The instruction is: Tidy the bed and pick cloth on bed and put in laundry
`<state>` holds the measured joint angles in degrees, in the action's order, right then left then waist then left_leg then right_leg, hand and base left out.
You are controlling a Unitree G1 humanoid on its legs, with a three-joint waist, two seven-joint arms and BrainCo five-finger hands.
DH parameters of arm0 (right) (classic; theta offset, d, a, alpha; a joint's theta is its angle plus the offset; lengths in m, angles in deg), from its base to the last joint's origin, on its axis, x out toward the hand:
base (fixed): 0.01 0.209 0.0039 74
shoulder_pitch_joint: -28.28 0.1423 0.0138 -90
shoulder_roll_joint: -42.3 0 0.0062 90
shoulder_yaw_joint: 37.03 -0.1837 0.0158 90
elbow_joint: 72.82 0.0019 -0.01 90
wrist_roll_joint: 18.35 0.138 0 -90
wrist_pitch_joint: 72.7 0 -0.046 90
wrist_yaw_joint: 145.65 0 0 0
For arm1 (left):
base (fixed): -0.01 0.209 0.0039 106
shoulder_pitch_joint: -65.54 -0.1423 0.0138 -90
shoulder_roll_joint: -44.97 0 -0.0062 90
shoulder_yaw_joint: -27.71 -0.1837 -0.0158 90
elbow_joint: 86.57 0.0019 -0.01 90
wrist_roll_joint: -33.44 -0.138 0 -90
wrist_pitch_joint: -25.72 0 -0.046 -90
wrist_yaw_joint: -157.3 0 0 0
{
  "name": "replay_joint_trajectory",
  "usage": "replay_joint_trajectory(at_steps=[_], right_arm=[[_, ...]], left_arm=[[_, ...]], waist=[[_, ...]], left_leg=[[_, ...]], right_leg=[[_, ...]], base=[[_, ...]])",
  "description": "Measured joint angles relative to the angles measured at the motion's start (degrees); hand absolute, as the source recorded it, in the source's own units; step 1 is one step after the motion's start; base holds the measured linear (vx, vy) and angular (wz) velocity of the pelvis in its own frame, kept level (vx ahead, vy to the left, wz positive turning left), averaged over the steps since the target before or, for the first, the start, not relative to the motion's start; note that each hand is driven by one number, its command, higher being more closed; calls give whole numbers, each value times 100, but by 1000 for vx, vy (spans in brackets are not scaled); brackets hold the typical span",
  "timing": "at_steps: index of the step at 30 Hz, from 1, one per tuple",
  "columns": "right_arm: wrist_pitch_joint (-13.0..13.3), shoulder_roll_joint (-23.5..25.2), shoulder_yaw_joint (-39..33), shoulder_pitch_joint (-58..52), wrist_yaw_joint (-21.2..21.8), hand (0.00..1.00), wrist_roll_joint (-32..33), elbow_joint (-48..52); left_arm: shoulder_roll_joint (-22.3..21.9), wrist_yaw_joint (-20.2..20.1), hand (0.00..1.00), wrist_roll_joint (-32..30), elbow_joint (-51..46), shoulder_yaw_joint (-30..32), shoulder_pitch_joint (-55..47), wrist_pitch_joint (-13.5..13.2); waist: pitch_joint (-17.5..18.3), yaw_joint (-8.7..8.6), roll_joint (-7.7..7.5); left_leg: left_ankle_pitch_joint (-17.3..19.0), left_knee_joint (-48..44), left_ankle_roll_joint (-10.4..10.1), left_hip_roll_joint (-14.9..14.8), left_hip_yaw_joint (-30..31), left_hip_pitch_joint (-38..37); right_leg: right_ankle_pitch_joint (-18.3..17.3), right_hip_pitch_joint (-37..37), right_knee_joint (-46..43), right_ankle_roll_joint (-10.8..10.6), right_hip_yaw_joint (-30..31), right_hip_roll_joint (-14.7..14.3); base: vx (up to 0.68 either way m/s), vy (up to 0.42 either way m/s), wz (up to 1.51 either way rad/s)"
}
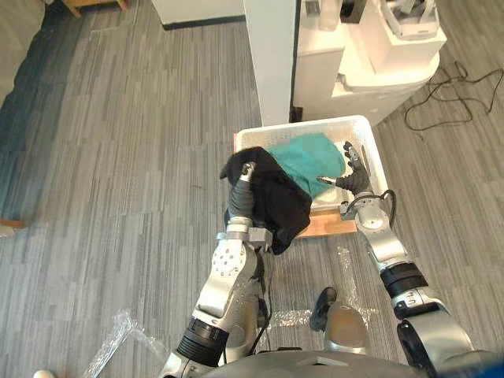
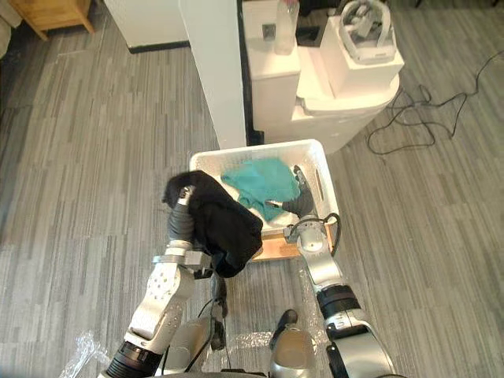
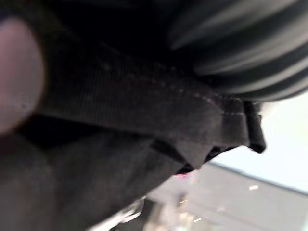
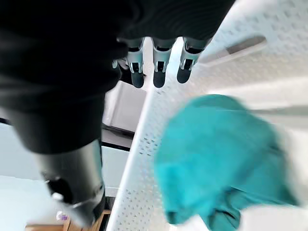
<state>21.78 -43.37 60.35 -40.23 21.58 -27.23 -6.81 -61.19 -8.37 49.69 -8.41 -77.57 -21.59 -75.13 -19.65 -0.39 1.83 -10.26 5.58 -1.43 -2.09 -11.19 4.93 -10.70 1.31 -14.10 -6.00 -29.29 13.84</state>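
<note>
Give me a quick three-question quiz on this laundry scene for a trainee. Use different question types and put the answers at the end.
1. Multiple choice: what lies inside the white basket? A, a red towel. B, a teal cloth. C, a yellow pillow.
2. True or false: the black cloth lies flat on the floor.
3. Fill in: the right hand, fingers straight and holding nothing, is over the ____.

Key: 1 B. 2 False: it hangs draped over the raised left hand at the basket's near corner. 3 basket.
</note>
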Motion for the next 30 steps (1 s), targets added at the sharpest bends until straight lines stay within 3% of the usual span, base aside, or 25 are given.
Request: replay_joint_trajectory(at_steps=[4,7,10,11,12,14,15,17,18,19,20,21,22,25,30], right_arm=[[80,34,-4,-150,-18,0,-130,66],[109,41,-233,-461,-57,0,-82,252],[110,217,-319,-922,-116,0,-77,642],[113,275,-351,-1045,-134,0,-77,684],[107,265,-403,-1127,-134,0,-84,666],[94,417,-508,-1386,-142,0,-81,664],[95,514,-539,-1517,-141,0,-82,665],[110,650,-537,-1662,-137,0,-74,704],[140,656,-568,-1769,-128,0,-66,748],[156,673,-722,-2077,-92,0,38,888],[156,676,-739,-2119,-90,0,59,896],[153,705,-837,-2310,-84,0,96,903],[147,653,-957,-2409,-85,0,110,873],[143,594,-1034,-2432,-75,0,143,843],[147,619,-1184,-2670,-15,0,147,852]], left_arm=[[-33,309,100,-33,-500,79,318,-212],[-71,592,100,-311,-511,66,1039,-348],[-109,801,100,-518,-484,146,1204,-381],[-139,852,100,-586,-425,182,1209,-355],[-187,854,100,-685,-296,162,1221,-349],[-150,861,100,-813,25,-20,1297,-328],[-84,854,100,-897,212,-93,1370,-309],[-57,856,100,-911,565,-105,1623,-304],[-51,854,100,-915,722,-152,1755,-302],[-28,846,100,-916,948,-250,1883,-279],[-22,843,100,-921,962,-258,1881,-268],[13,819,100,-1024,1076,-281,1881,-215],[-19,797,100,-1120,1265,-293,1858,-152],[-72,627,100,-1130,1410,-363,1859,-57],[-209,249,100,-1145,1620,-955,1902,-50]], waist=[[199,-1,40],[232,-103,56],[273,-189,-41],[286,-314,-104],[303,-366,-39],[302,-380,-33],[316,-441,-48],[336,-581,-71],[368,-595,-104],[432,-582,-207],[449,-583,-236],[542,-573,-405],[579,-637,-245],[694,-642,-36],[772,-634,-70]], left_leg=[[3,-1,-4,-76,-248,-34],[74,-3,-53,-124,-356,-28],[431,29,103,-78,-959,-234],[610,22,87,-42,-1489,-409],[618,33,93,-39,-1652,-511],[618,34,204,-108,-1608,-740],[629,30,232,-185,-1529,-778],[627,-50,230,-355,-1233,-603],[614,-77,210,-371,-1121,-475],[545,-26,107,-262,-968,-378],[534,-1,91,-233,-961,-381],[485,32,24,-50,-875,-393],[457,36,-39,-93,-805,-428],[355,36,-170,-249,-856,-513],[284,34,-258,-405,-862,-579]], right_leg=[[179,25,276,39,173,-126],[287,42,397,39,179,-176],[181,-67,79,18,383,45],[89,-115,-317,-23,402,284],[145,-613,-1396,165,557,519],[497,-1191,-2585,536,1097,645],[345,-1266,-2637,557,1253,575],[143,-1273,-1736,419,1505,338],[168,-1219,-1112,243,1722,212],[288,-966,-97,-33,2020,146],[288,-937,-34,-56,2039,155],[433,-740,250,-349,2109,257],[466,-651,173,-382,1944,246],[451,-548,123,-320,1845,119],[442,-302,237,-298,1661,-21]], base=[[-4,-30,-25],[-40,6,-12],[-5,73,-35],[40,104,-29],[36,82,-29],[29,58,-7],[37,17,33],[47,-108,61],[117,-214,96],[130,-192,72],[195,-277,82],[191,-266,70],[186,-251,67],[179,-128,7],[141,-61,15]])
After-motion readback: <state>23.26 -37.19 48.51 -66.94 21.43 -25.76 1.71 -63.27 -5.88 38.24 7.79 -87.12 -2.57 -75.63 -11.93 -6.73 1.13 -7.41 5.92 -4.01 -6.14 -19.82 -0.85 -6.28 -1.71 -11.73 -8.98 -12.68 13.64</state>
